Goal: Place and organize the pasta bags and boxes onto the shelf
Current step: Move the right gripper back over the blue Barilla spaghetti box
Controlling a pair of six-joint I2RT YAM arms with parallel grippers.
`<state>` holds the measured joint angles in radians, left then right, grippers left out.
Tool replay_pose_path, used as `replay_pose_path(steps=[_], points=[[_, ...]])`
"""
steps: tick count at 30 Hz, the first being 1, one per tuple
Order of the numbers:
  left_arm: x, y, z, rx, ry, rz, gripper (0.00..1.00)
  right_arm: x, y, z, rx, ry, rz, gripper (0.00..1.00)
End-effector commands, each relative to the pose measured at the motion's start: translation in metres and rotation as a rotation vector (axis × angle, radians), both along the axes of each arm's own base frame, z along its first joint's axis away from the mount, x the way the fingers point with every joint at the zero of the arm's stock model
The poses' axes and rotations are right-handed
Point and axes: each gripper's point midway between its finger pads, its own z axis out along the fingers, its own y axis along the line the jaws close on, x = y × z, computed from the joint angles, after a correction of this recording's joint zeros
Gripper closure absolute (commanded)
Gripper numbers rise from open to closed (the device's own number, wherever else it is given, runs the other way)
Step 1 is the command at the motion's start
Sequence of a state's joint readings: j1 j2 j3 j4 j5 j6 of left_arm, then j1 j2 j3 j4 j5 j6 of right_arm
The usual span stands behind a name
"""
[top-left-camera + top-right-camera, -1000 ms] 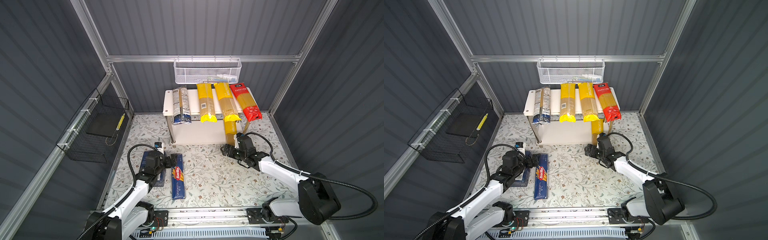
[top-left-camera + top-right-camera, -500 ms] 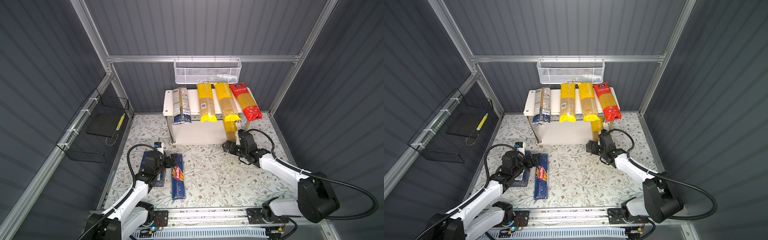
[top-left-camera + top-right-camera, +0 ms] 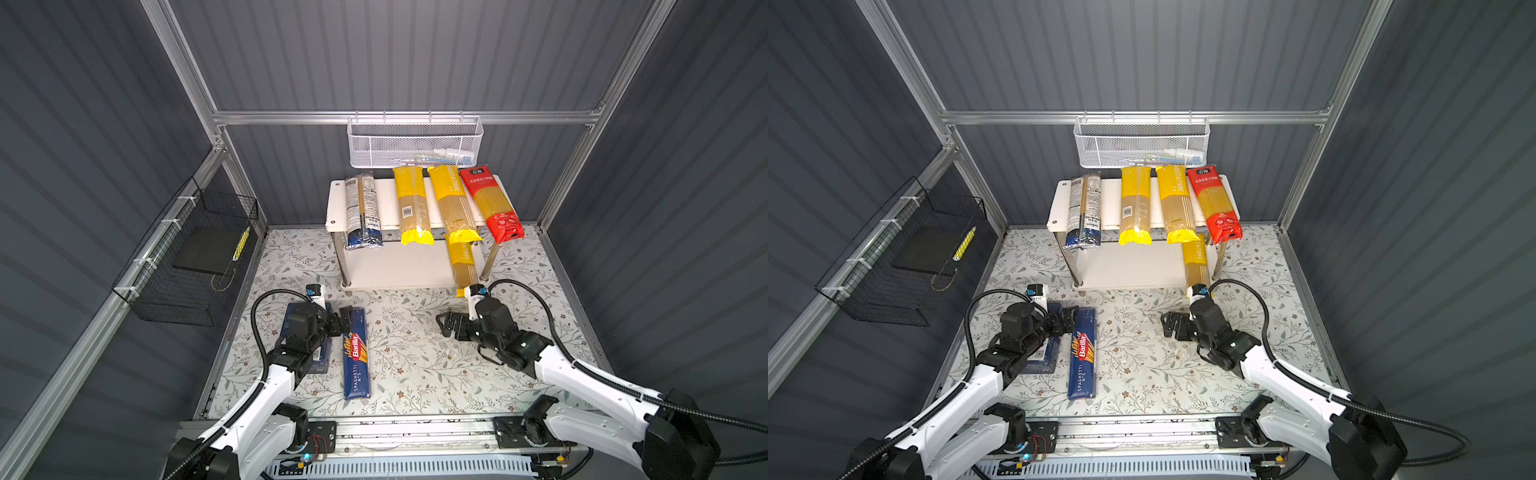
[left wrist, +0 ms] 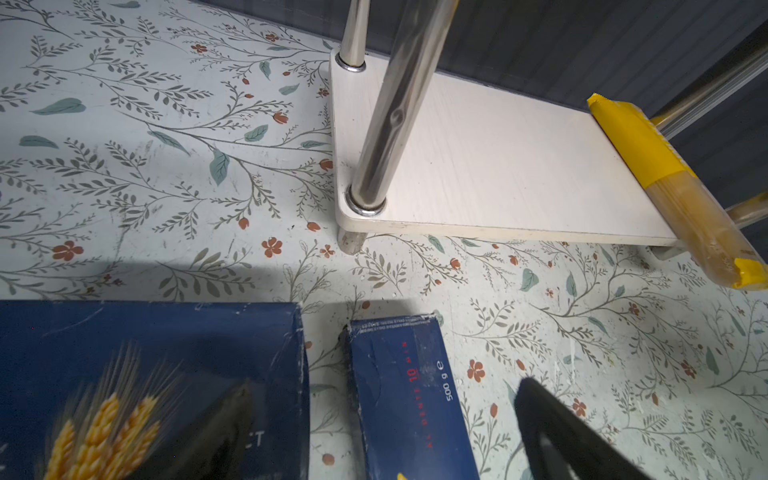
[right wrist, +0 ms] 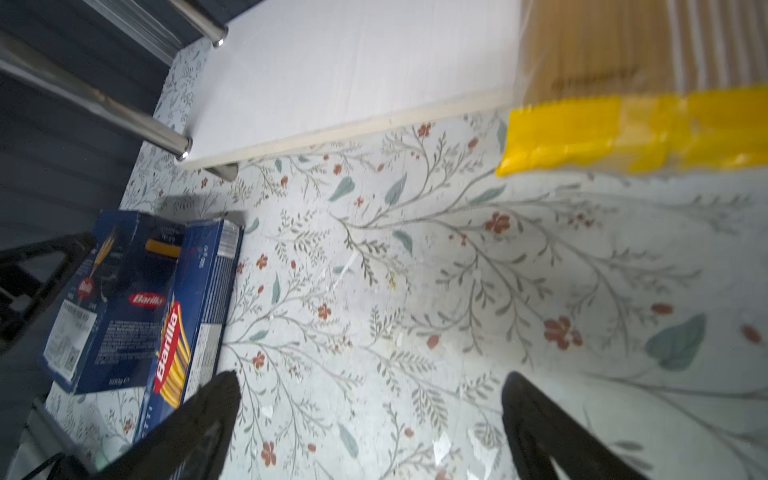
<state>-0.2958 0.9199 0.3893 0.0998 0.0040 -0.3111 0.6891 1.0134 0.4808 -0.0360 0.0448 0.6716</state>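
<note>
- Step in hand: I judge the bags finished and the boxes next. All five bags sit on the shelf (image 3: 386,203).
- Top board of the shelf, side by side, each overhanging its front edge: clear bag (image 3: 363,212), plain yellow bag (image 3: 410,208), PASTATIME yellow bag (image 3: 453,203), red bag (image 3: 490,203).
- Lower board of the shelf, right end: lower yellow bag (image 3: 462,266), its near end projecting past the front edge.
- My right pincer (image 3: 445,325) hangs in front of the shelf's lower board, near that projecting end. Its jaws are spread wide with nothing between them.
- Both boxes lie flat on the floral mat (image 3: 415,361) in front of the shelf, toward its left legs. The wider box (image 4: 145,345) lies just beside the spaghetti box (image 3: 356,357), on the side away from the shelf's middle.
- My left pincer (image 3: 340,320) sits over the shelf-facing end of the spaghetti box, jaws apart and well above it. No finger touches the carton.
- Next move, as I judge it: swing my right pincer left to the spaghetti box, close across the carton's narrow width, lift, then feed it lengthwise onto the bare stretch of the lower board, clear of the chrome leg (image 4: 386,116).
</note>
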Motion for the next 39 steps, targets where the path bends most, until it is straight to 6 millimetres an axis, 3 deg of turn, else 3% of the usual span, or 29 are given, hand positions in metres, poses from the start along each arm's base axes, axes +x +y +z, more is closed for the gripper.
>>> replay_pose_path(steps=[1, 5, 8, 12, 18, 25, 29, 39], points=[[-0.003, -0.007, 0.001, -0.015, 0.000, -0.036, 0.01, -0.014, 0.004, -0.009, 0.027, -0.007, -0.037, 0.01], [-0.002, -0.008, -0.003, -0.021, 0.011, -0.034, 0.01, -0.030, 0.017, -0.010, -0.047, -0.031, 0.006, 0.01], [-0.003, -0.024, 0.000, -0.074, -0.005, -0.113, 0.01, -0.035, 0.024, -0.007, -0.100, -0.033, 0.018, 0.01], [0.000, -0.023, -0.007, -0.066, 0.024, -0.103, 0.01, -0.039, 0.037, 0.004, -0.167, -0.042, 0.026, 0.01], [-0.002, -0.008, -0.002, -0.039, 0.002, -0.029, 0.01, -0.038, 0.077, 0.009, -0.193, 0.003, 0.094, 0.01], [-0.002, 0.009, -0.001, -0.003, 0.000, 0.058, 0.01, -0.044, 0.137, 0.020, -0.235, 0.005, 0.196, 0.01], [0.000, 0.021, -0.008, 0.044, 0.042, 0.120, 0.01, -0.054, 0.163, 0.014, -0.256, 0.047, 0.239, 0.01], [-0.002, 0.029, -0.003, 0.054, 0.033, 0.162, 0.01, -0.071, 0.216, -0.011, -0.266, 0.138, 0.284, 0.01]])
